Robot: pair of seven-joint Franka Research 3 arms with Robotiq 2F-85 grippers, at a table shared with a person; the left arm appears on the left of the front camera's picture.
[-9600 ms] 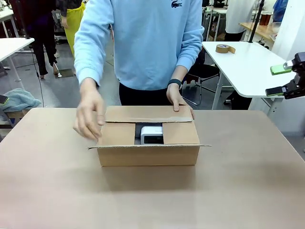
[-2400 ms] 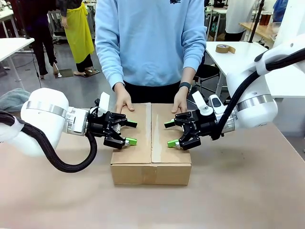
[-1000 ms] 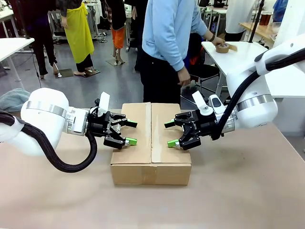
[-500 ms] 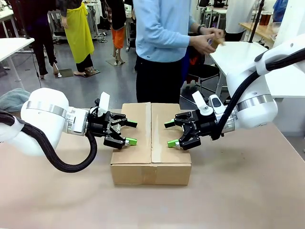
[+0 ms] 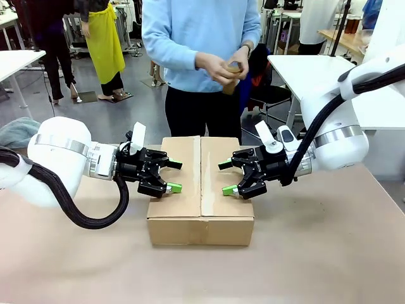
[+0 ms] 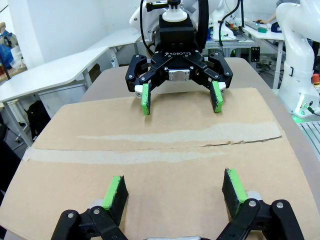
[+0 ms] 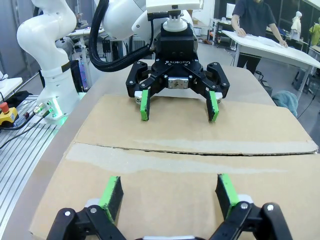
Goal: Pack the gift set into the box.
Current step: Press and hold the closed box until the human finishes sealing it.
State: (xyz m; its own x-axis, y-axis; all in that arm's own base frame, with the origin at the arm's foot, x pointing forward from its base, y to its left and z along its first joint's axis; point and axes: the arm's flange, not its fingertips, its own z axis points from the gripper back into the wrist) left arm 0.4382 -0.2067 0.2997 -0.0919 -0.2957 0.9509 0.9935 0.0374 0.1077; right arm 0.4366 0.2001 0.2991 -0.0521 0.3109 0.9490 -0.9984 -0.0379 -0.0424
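Note:
The box [image 5: 200, 183] lies in the middle of the table with its top flaps folded shut, seam running front to back. The gift set is hidden inside. My left gripper [image 5: 175, 177] is open, its green pads on the left flap. My right gripper [image 5: 226, 178] is open too, pads on the right flap. In the left wrist view my left gripper [image 6: 175, 192] spans the cardboard [image 6: 160, 150] and faces the right gripper [image 6: 180, 97]. From the right wrist, my right gripper [image 7: 170, 192] faces the left gripper [image 7: 177, 105] across the flaps [image 7: 190, 150].
A person [image 5: 202, 38] stands behind the box and holds a brown tape roll [image 5: 231, 68] in both hands at waist height. A white table [image 5: 316, 82] stands at the back right. Bare tan tabletop [image 5: 202, 272] lies in front of the box.
The person fetched the tape roll from the white table and turned back to face the box. Both arms have moved in over the box, which is now closed.

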